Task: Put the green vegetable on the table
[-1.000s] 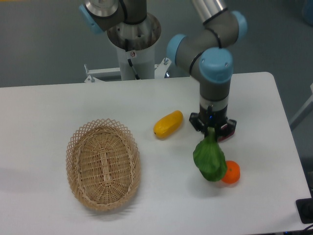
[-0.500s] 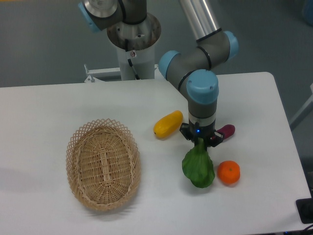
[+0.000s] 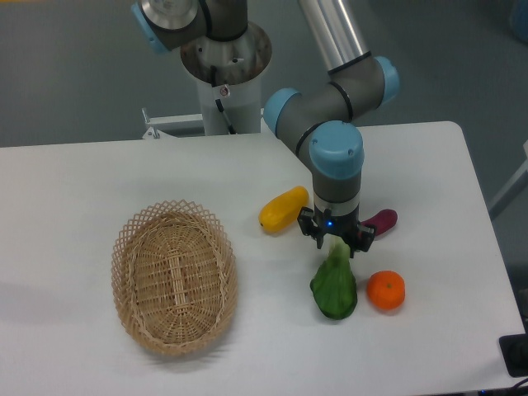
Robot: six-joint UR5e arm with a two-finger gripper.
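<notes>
The release step is judged to be in hand: the green vegetable (image 3: pixel 334 286) is seen lying on the table (image 3: pixel 99 181), its pale stem end pointing to 12 o'clock under the gripper (image 3: pixel 336 240). Whether the stem is clasped or freed cannot be told. A clear opening and a straight lift are called for next. The leaves look smooth, glossy and moulded. A round orange (image 3: pixel 385 290) is set at its 3 o'clock, a woven wicker basket (image 3: pixel 174 276) at 9 o'clock.
</notes>
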